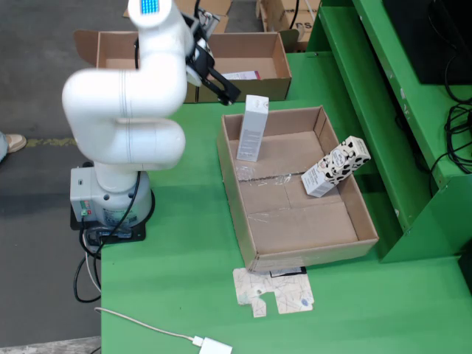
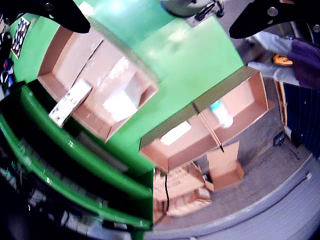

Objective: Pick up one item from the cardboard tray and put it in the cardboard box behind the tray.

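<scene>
The cardboard tray (image 1: 295, 221) lies on the green table. A white carton (image 1: 253, 127) stands upright at its far left corner, and a cow-patterned carton (image 1: 335, 167) leans against its right wall. Behind the tray is the cardboard box (image 1: 251, 46), with a white and pink packet (image 1: 240, 75) inside. My black gripper (image 1: 220, 87) hovers over the box's front wall, above and left of the white carton. In the wrist view the gripper (image 2: 160, 27) is open and holds nothing; the tray (image 2: 55, 55), cow carton (image 2: 70, 102), white carton (image 2: 122, 100) and box (image 2: 250, 100) lie below.
A green metal frame (image 1: 398, 110) runs along the table's right side. A flattened printed card (image 1: 273, 291) lies in front of the tray, and a white cable and plug (image 1: 210, 345) at the front edge. The arm's base (image 1: 110, 199) stands left. More cardboard boxes (image 1: 287, 18) sit behind.
</scene>
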### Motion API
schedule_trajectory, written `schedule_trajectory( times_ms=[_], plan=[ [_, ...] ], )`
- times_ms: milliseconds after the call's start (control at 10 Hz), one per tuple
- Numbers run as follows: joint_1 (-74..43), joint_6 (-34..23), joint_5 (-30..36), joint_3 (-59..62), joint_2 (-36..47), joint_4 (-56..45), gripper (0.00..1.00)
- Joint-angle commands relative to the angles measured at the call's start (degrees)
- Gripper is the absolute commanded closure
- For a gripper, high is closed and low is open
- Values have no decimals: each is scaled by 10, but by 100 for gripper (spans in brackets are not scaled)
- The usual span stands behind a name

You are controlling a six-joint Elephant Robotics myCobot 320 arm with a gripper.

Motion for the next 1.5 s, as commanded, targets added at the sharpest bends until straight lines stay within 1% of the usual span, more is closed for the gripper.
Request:
schedule_trajectory(
  times_ms=[0,100,200,300,400,600,1400],
  plan=[
    [42,-132,-453,224,312,-427,0],
    [36,-142,-458,224,320,-422,0],
    [44,-179,-484,224,345,-399,0],
    [44,-179,-484,224,345,-399,0],
    [57,-234,-524,224,382,-364,0],
    [62,-241,-532,224,395,-360,0],
    [62,-241,-532,224,395,-360,0]
  ],
)
